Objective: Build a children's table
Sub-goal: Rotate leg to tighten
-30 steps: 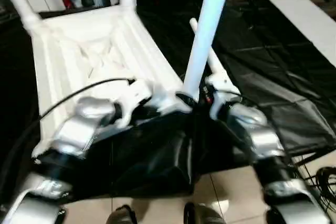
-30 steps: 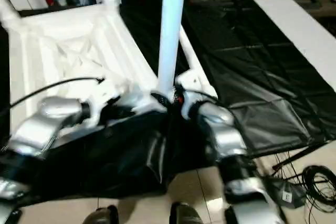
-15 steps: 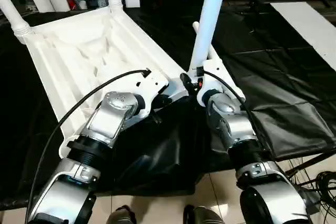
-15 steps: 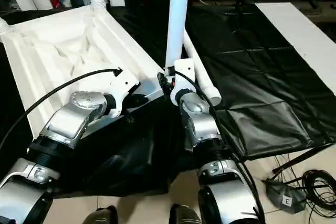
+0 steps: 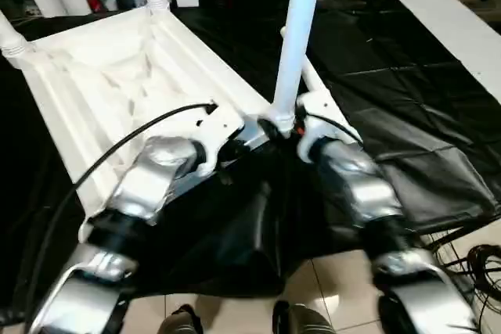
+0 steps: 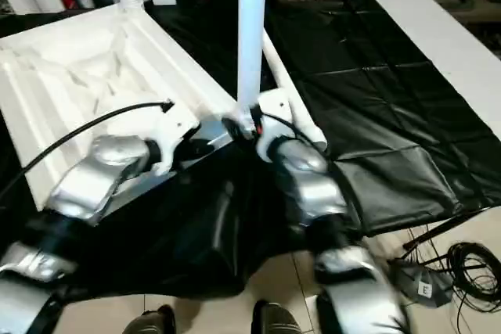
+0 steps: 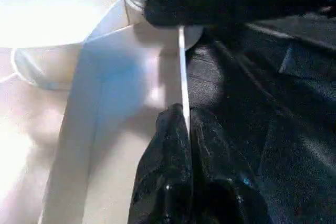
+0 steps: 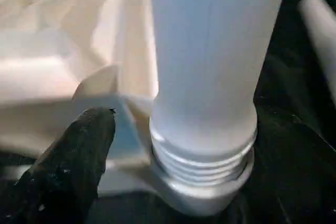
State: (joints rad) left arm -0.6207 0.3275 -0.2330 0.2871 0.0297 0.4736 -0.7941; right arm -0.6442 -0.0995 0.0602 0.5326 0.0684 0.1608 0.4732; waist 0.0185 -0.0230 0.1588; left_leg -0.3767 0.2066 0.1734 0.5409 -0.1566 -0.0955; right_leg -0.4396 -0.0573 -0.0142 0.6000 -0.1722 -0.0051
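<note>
Left wrist view: the left gripper (image 7: 186, 129) is seen with its two black fingers pressed together on the thin edge wall of the tabletop (image 5: 102, 91), so the wall is pinched between them. Both silver arms are stretched forward and meet at the near corner of the upside-down tabletop, which is laid on a black sheet (image 5: 407, 107). The right gripper (image 5: 291, 124) is placed at the bottom of an upright leg (image 5: 296, 37). One black finger (image 8: 73, 156) is seen just beside the leg's ribbed end, which sits in the corner socket (image 8: 202, 195); how far this gripper is spread cannot be told. Another leg (image 6: 286, 95) is laid on the sheet just beside the tabletop.
</note>
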